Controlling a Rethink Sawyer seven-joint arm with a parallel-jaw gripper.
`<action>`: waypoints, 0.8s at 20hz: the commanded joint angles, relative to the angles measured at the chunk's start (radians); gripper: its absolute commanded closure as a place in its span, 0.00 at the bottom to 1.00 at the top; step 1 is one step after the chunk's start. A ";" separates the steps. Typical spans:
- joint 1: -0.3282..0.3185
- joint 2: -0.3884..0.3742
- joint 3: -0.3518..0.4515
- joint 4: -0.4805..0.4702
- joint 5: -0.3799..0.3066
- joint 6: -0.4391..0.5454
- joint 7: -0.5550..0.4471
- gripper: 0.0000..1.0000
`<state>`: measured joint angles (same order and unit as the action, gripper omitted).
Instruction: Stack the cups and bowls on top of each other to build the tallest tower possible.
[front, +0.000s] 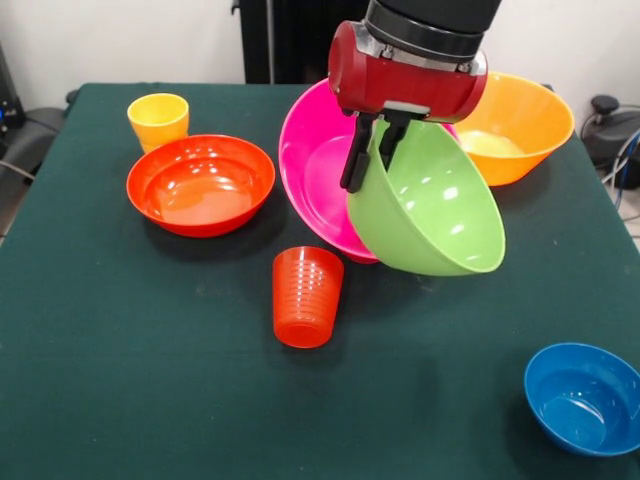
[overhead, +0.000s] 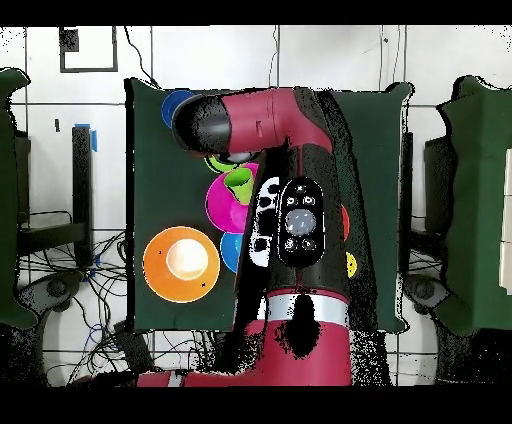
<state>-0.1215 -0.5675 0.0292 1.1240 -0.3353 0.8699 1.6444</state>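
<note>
— What lies nearest the bottom of the front frame?

— A medium glossy blue plastic bowl (front: 583, 398) in the lower right corner, upright on the dark green table (front: 120, 380). Just above centre-bottom stands a ribbed orange-red plastic cup (front: 306, 296), mouth up, well apart from my pincer.

— And what is your pincer doing?

— My pincer (front: 373, 150) is clamped on the rim of the lime green glossy plastic bowl (front: 430, 210), one black finger inside, one outside. The bowl hangs below and right of the fingers, tilted steeply, its opening turned toward the upper right, clear of the table.

— Where is the big pink one?

— The large glossy pink plastic bowl (front: 312, 165) sits directly behind the green bowl at frame centre, tipped so its inside faces the camera; the green bowl overlaps its right side. I cannot tell whether they touch.

— Farther back?

— At left, a wide shallow red-orange plastic bowl (front: 200, 184), upright; behind it, upper left, a small yellow plastic cup (front: 158, 120), mouth up. Upper right, a large yellow-orange plastic bowl (front: 520, 125), beside the pink one. In the overhead view my arm hides most of this.
</note>
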 joint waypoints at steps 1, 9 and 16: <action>0.011 0.036 0.054 0.057 -0.095 0.056 -0.165 1.00; -0.004 0.054 0.060 0.050 -0.075 0.138 -0.191 1.00; -0.023 0.062 0.079 0.048 -0.061 0.206 -0.227 1.00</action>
<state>-0.1224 -0.5612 0.0273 1.1240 -0.3351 0.9319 1.6444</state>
